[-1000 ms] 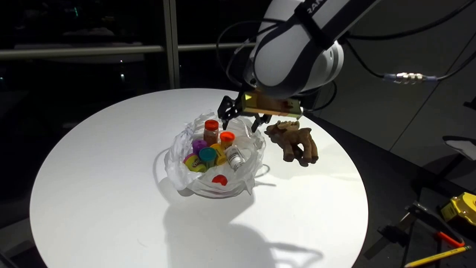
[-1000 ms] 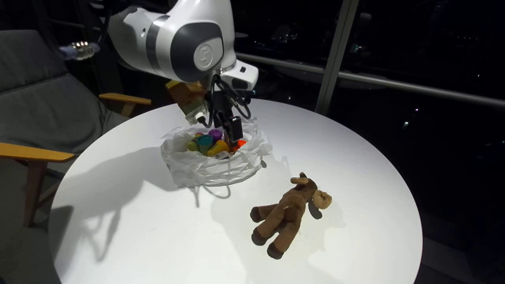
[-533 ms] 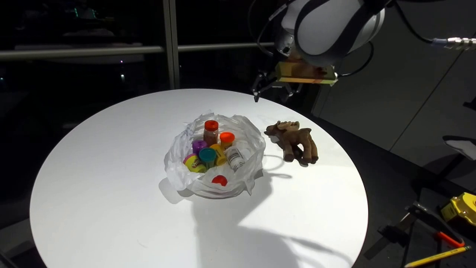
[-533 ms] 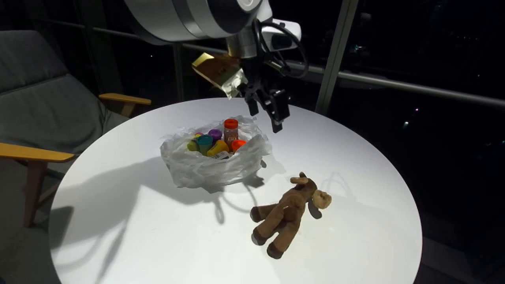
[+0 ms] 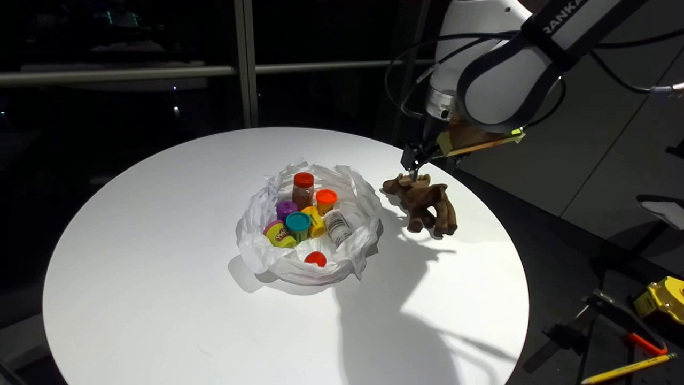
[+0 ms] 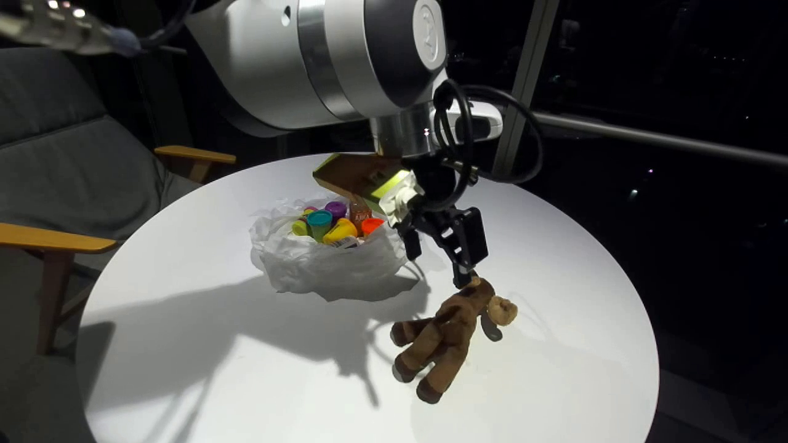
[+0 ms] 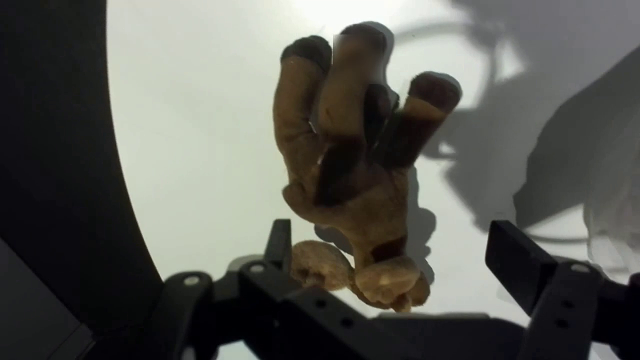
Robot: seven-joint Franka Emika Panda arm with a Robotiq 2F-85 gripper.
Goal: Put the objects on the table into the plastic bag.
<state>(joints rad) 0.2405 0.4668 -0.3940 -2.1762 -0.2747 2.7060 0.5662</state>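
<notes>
A brown plush moose [image 5: 423,200] lies on the white round table beside the bag. It shows in an exterior view [image 6: 454,323] and in the wrist view [image 7: 370,210]. The white plastic bag [image 5: 307,275] stands open in mid-table, also in an exterior view [image 6: 326,271]. It holds a red-lidded bottle [image 5: 303,193], a white bottle [image 5: 337,229] and several colored tubs, including a teal-lidded one [image 5: 298,224]. My gripper [image 7: 392,237] is open and empty above the moose's head end. In the wrist view, the antlers lie between the fingers, close to the left one.
The table edge [image 7: 127,185] curves close by on the left of the wrist view. A grey armchair [image 6: 68,154] stands beside the table. A yellow tape measure [image 5: 662,299], a hammer [image 5: 604,307] and a pencil [image 5: 628,369] lie off the table.
My gripper has risen from over the bag, moved across to the moose and come down at its head. It stays open. The bag, its contents and the moose look unmoved.
</notes>
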